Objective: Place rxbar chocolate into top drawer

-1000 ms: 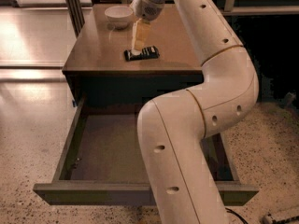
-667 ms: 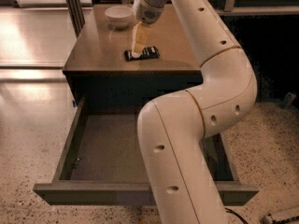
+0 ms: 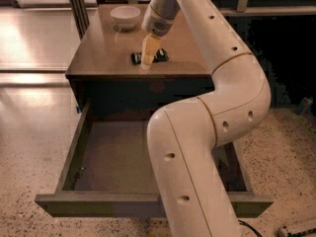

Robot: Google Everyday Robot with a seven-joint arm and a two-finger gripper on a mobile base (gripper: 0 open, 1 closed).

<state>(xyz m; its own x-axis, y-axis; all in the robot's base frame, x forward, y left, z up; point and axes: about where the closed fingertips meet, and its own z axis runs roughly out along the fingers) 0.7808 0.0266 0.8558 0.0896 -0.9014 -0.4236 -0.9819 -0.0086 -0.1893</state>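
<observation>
The rxbar chocolate point(image 3: 161, 57), a small flat black bar, lies on the cabinet top near its front edge, with its middle hidden behind my gripper. My gripper point(image 3: 147, 63) points down directly at the bar; I cannot tell whether it touches it. The top drawer point(image 3: 116, 154) is pulled wide open below, with its grey-brown bottom showing. My white arm crosses over the right part of the drawer and hides it.
A white bowl point(image 3: 125, 16) stands at the back left of the wooden cabinet top point(image 3: 98, 48). A dark post point(image 3: 76, 6) rises behind the cabinet's left corner. Speckled floor surrounds the drawer front.
My gripper has come down a little toward the bar on the cabinet top. The bar, bowl and drawer have not moved.
</observation>
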